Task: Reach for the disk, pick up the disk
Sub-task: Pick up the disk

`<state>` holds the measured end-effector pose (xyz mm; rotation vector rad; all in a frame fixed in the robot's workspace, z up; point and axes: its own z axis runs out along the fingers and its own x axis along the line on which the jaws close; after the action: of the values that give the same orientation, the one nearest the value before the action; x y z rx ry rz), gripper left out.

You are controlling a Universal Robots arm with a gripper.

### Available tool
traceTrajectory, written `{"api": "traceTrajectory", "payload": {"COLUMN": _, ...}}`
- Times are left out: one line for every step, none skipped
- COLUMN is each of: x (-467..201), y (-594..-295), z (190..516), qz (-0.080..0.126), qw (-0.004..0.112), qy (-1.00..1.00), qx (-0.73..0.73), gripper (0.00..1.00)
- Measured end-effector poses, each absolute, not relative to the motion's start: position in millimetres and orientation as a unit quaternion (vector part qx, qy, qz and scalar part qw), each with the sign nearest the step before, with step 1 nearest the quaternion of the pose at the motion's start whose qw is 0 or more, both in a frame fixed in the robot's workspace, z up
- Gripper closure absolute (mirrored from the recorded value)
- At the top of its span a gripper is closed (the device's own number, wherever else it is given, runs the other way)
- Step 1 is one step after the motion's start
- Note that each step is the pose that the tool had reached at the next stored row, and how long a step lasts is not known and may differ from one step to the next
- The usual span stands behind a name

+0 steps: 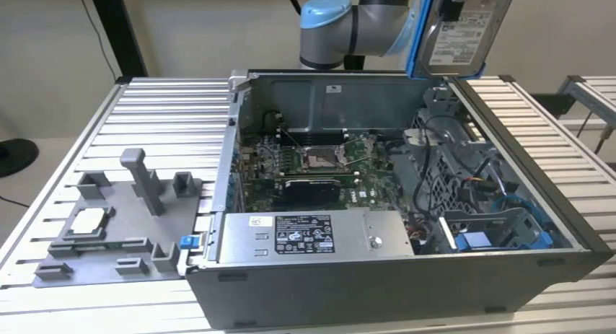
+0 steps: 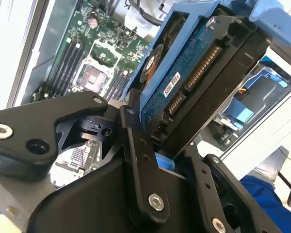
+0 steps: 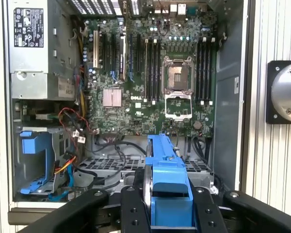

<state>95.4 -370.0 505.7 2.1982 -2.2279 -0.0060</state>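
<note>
The disk point(image 1: 464, 29), a silver-grey drive with a white label in a bright blue bracket, hangs upright high above the far right corner of the open computer case point(image 1: 231, 168). My gripper point(image 3: 169, 206) is shut on the disk point(image 3: 167, 174), with a black finger point(image 3: 134, 206) on either side of the blue bracket. In the second wrist view the disk point(image 2: 194, 73) shows its blue circuit-board side and connectors, clamped between the black fingers point(image 2: 136, 145). The arm's blue-capped joint point(image 1: 332, 20) sits just to the exterior view's left of the disk.
Inside the case lie the motherboard point(image 3: 150, 82), a grey power supply box with a black label point(image 1: 308, 236), loose cables and a blue drive bay point(image 1: 495, 236). A grey fixture point(image 1: 115, 233) holding a small silver chip point(image 1: 89, 220) stands on the slatted table point(image 1: 164, 110).
</note>
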Motion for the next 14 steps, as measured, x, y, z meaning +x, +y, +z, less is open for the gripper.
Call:
{"api": "traceTrajectory", "payload": {"x": 95, "y": -371, "z": 506, "qz": -0.002, "qw": 0.006, "qy": -0.712, "qx": 0.702, "gripper": 1.0}}
{"api": "traceTrajectory", "payload": {"x": 95, "y": -373, "z": 506, "qz": -0.002, "qw": 0.006, "qy": -0.712, "qx": 0.702, "gripper": 1.0}}
{"api": "traceTrajectory", "payload": {"x": 95, "y": -375, "z": 506, "qz": -0.002, "qw": 0.006, "qy": -0.712, "qx": 0.702, "gripper": 1.0}}
{"api": "traceTrajectory", "payload": {"x": 96, "y": -378, "z": 505, "qz": -0.002, "qw": 0.006, "qy": -0.713, "qx": 0.702, "gripper": 1.0}}
{"api": "traceTrajectory", "payload": {"x": 95, "y": -381, "z": 505, "qz": -0.002, "qw": 0.006, "qy": -0.713, "qx": 0.701, "gripper": 1.0}}
{"api": "traceTrajectory", "payload": {"x": 95, "y": -384, "z": 505, "qz": -0.002, "qw": 0.006, "qy": -0.713, "qx": 0.701, "gripper": 1.0}}
{"api": "traceTrajectory", "payload": {"x": 95, "y": -387, "z": 505, "qz": -0.002, "qw": 0.006, "qy": -0.713, "qx": 0.701, "gripper": 1.0}}
{"api": "traceTrajectory", "payload": {"x": 95, "y": -390, "z": 505, "qz": -0.002, "qw": 0.006, "qy": -0.713, "qx": 0.701, "gripper": 1.0}}
{"api": "traceTrajectory", "payload": {"x": 95, "y": -393, "z": 505, "qz": -0.002, "qw": 0.006, "qy": -0.714, "qx": 0.7, "gripper": 1.0}}
{"api": "traceTrajectory", "payload": {"x": 95, "y": -396, "z": 505, "qz": -0.002, "qw": 0.006, "qy": -0.714, "qx": 0.7, "gripper": 1.0}}
{"api": "traceTrajectory", "payload": {"x": 95, "y": -399, "z": 505, "qz": -0.002, "qw": 0.006, "qy": -0.714, "qx": 0.7, "gripper": 1.0}}
{"api": "traceTrajectory", "payload": {"x": 95, "y": -402, "z": 504, "qz": -0.002, "qw": 0.006, "qy": -0.714, "qx": 0.7, "gripper": 1.0}}
{"api": "traceTrajectory", "payload": {"x": 95, "y": -405, "z": 504, "qz": -0.002, "qw": 0.006, "qy": -0.715, "qx": 0.7, "gripper": 1.0}}
{"api": "traceTrajectory", "payload": {"x": 95, "y": -408, "z": 504, "qz": -0.002, "qw": 0.006, "qy": -0.715, "qx": 0.699, "gripper": 1.0}}
